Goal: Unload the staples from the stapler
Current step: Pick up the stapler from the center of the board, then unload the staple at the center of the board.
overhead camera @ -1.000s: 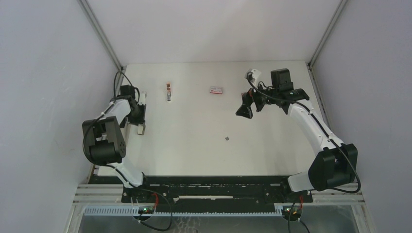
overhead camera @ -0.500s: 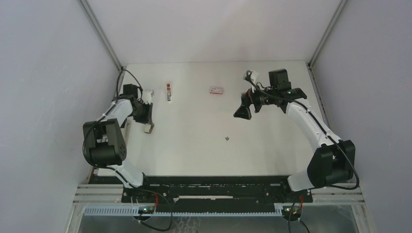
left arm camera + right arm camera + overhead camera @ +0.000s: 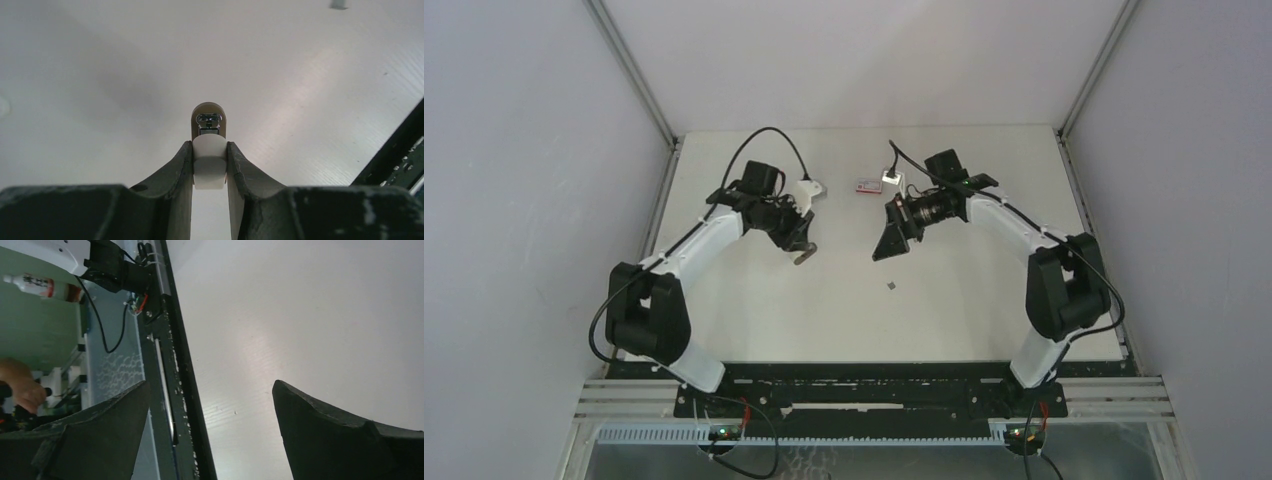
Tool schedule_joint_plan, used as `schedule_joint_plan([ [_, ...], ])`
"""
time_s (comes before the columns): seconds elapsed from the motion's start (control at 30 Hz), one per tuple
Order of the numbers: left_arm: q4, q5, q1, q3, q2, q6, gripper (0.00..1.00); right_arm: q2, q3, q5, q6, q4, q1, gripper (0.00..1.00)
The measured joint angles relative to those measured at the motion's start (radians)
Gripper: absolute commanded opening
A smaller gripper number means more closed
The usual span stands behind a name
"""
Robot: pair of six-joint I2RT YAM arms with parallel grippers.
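My left gripper (image 3: 798, 240) hangs over the middle of the table, shut on a small stapler (image 3: 805, 256). In the left wrist view the stapler's white body (image 3: 209, 159) is pinched between the fingers of the left gripper (image 3: 209, 148). Its tan nose with the metal staple channel (image 3: 208, 121) points away from the camera. My right gripper (image 3: 887, 244) faces it from the right, open, and the right wrist view shows nothing between its fingertips (image 3: 210, 385). One tiny grey piece of staples (image 3: 892, 286) lies on the table below the right gripper, also visible in the left wrist view (image 3: 338, 4).
A small flat red-and-white box (image 3: 869, 185) lies at the back, just left of the right arm's wrist. The black front rail (image 3: 172, 365) of the table runs through the right wrist view. Grey walls close in the left, right and back sides.
The left arm has swung from the table's left edge to the middle, carrying the stapler. The right gripper has moved left toward the centre and lower, still open.
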Motion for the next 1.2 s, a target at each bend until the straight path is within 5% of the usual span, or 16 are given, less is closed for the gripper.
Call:
schedule_joint_plan([
  [0.27,-0.006,0.069,-0.206,0.053,-0.026,0.072,0.05,0.194,0.111,-0.100,0.149,-0.013,0.045,0.86],
  [0.4,0.000,0.091,-0.272,0.053,-0.058,0.095,0.04,0.254,0.130,-0.146,0.219,-0.004,0.051,0.73],
  [0.67,0.033,0.108,-0.290,0.051,-0.102,0.108,0.02,0.311,0.131,-0.244,0.294,0.028,0.054,0.53],
  [1.2,0.074,0.105,-0.328,0.022,-0.128,0.123,0.01,0.355,0.131,-0.357,0.372,0.097,0.070,0.35],
])
